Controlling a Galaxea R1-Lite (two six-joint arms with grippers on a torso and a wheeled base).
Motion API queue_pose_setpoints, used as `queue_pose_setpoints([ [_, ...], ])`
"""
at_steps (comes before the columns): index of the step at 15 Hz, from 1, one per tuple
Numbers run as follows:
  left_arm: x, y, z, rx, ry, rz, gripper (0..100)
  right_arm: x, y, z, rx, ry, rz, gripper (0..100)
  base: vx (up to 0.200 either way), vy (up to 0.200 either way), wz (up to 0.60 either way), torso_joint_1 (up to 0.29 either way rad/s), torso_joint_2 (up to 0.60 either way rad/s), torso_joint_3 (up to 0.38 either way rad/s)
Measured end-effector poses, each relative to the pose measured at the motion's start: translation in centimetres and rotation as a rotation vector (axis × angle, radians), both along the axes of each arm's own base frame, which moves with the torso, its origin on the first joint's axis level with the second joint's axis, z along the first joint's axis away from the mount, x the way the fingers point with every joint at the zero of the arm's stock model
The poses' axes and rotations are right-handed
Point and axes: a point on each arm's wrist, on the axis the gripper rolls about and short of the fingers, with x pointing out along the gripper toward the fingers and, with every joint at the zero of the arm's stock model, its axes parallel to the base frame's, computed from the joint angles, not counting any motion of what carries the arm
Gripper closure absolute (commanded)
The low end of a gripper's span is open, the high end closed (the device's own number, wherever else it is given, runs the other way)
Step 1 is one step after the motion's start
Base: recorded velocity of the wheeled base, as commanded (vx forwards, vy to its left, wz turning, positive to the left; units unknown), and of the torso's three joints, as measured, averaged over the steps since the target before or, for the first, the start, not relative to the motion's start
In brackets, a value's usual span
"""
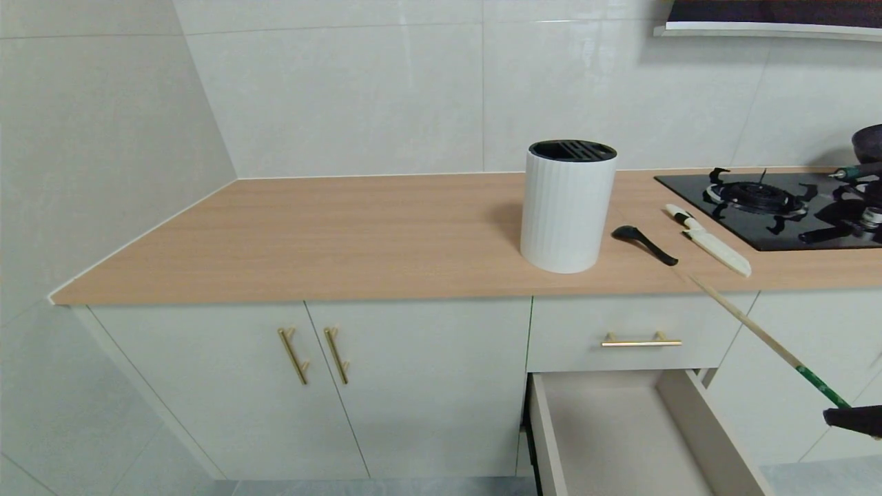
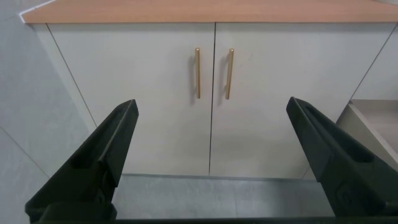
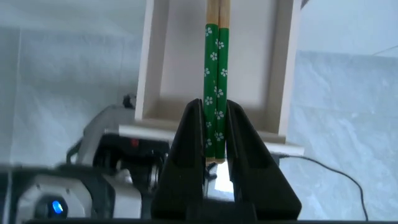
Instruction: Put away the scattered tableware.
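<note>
- Right gripper [image 1: 854,419] [image 3: 216,109]: black, pressed tight on the green, flower-dotted end of two chopsticks [image 1: 758,334] [image 3: 216,62].
- Chopsticks: thin, straight, pale wood past the green part; side by side and touching; slanting up from the gripper to the front edge of the counter [image 1: 344,234], with the tips near the knife [image 1: 710,240].
- Open drawer [image 1: 544,434] [image 3: 180,56]: a pale, smooth box shape, pulled out under the counter; sits behind the chopsticks in the right wrist view; whether the chopsticks hang right over it, cannot tell.
- Left gripper [image 2: 211,109]: two black, wedge-shaped fingers spread wide apart, holding nothing, facing the cabinet doors [image 2: 211,74] [image 1: 293,355] with their thin gold bar handles.
- Knife: flat on the counter, cream blade, handle end near the stove [image 1: 765,207].
- Spoon [image 1: 644,244]: black and shiny, round bowl and thin handle; lying flat between the holder [image 1: 566,207] and the knife.
- Holder: tall white tube with ribbed sides and a black slotted top; standing upright on the counter.
- Counter: smooth, light brown wood look.
- Stove: black glass, set in the counter on the right.
- Closed drawer [image 1: 641,341]: just above the open one, with a gold bar handle.
</note>
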Motion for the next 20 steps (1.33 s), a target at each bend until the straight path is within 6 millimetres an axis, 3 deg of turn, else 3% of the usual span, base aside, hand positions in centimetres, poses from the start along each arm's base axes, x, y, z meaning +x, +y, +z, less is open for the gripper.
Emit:
queue_pose_setpoints([
  [6, 0.0, 0.0, 0.0, 0.0, 0.0, 0.0, 0, 0.0, 0.4, -1.4, -0.014, 0.053, 0.027, 100, 0.0, 0.0, 0.0, -0.046, 0.13, 0.084],
  [12, 0.0, 0.0, 0.0, 0.0, 0.0, 0.0, 0, 1.3, 0.7, -3.0, -0.029, 0.106, 0.03, 100, 0.0, 0.0, 0.0, -0.15, 0.46, 0.295],
  [20, 0.0, 0.0, 0.0, 0.0, 0.0, 0.0, 0, 1.8, 0.9, -3.6, -0.039, 0.139, 0.03, 100, 0.0, 0.0, 0.0, -0.101, 0.46, 0.351],
])
